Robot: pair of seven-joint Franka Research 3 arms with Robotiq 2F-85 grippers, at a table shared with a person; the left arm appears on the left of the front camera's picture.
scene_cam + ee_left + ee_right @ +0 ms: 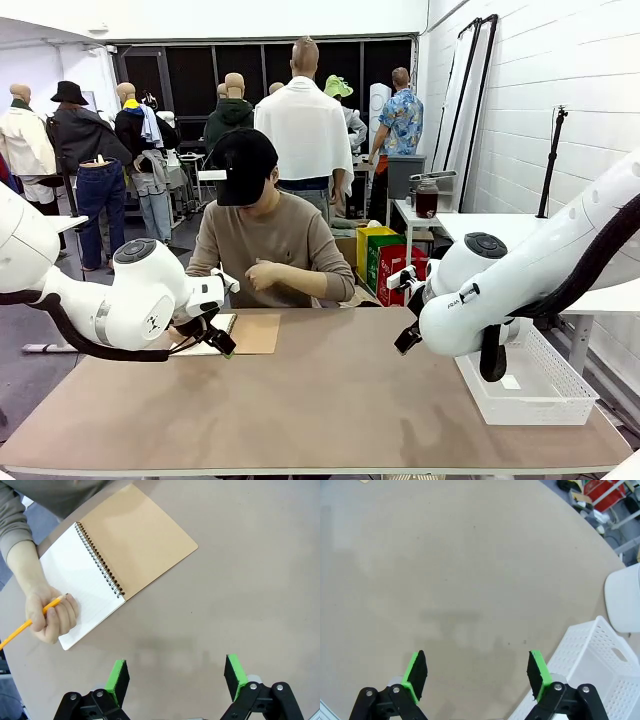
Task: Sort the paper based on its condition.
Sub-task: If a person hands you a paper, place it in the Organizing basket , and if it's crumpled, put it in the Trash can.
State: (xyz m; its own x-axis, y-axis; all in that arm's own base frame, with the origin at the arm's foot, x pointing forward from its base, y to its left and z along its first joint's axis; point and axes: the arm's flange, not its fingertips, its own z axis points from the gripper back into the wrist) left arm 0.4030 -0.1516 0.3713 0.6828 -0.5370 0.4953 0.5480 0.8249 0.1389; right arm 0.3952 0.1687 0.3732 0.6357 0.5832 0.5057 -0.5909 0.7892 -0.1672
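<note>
The paper, as loose sheets, is out of view. A spiral notebook (137,535) lies open on the table, its brown cover folded back beside a lined white page (82,587). A person's hand (52,615) rests on that page holding a yellow pencil (20,629). My left gripper (176,677) hangs open above bare table just short of the notebook, nothing between its green pads. In the front view the left gripper (215,338) covers the notebook's (250,333) left part. My right gripper (477,672) is open over bare table, also with nothing in it.
A white mesh basket (545,395) stands at the table's right edge, close beside the right gripper, and its rim (600,645) shows in the right wrist view. The person (268,240) sits at the far side. The brown table (320,400) is bare in the middle and front.
</note>
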